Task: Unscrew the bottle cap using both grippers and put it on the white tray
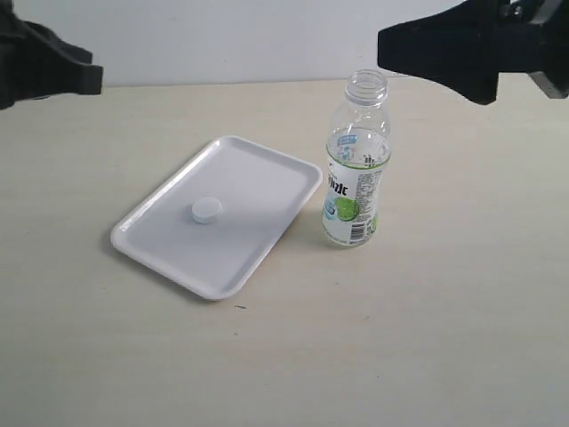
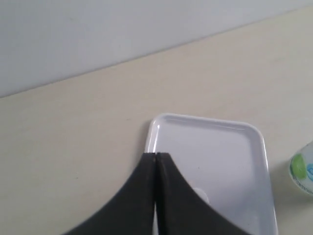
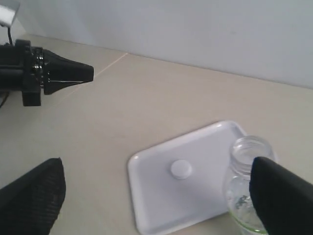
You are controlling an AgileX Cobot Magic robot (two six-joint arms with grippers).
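Note:
The bottle cap (image 1: 206, 211) lies flat near the middle of the white tray (image 1: 258, 187). Just right of the tray stands the clear bottle (image 1: 356, 178), upright with its neck uncapped. My left gripper (image 1: 89, 78) hangs at the far left, shut with nothing in it. In the left wrist view its tips (image 2: 156, 155) meet over the tray's (image 2: 220, 147) corner and half hide the cap (image 2: 201, 195). My right gripper (image 1: 418, 49) is open, above and to the right of the bottle. The right wrist view shows its fingers (image 3: 39, 191) wide apart, with the cap (image 3: 181, 169), tray (image 3: 161, 200) and bottle (image 3: 242, 161) below.
A pale beige tabletop (image 1: 400, 338) carries everything, and a white wall (image 1: 222, 40) runs along its far edge. The left gripper (image 3: 80, 72) also shows in the right wrist view, pointing toward the tray from a distance.

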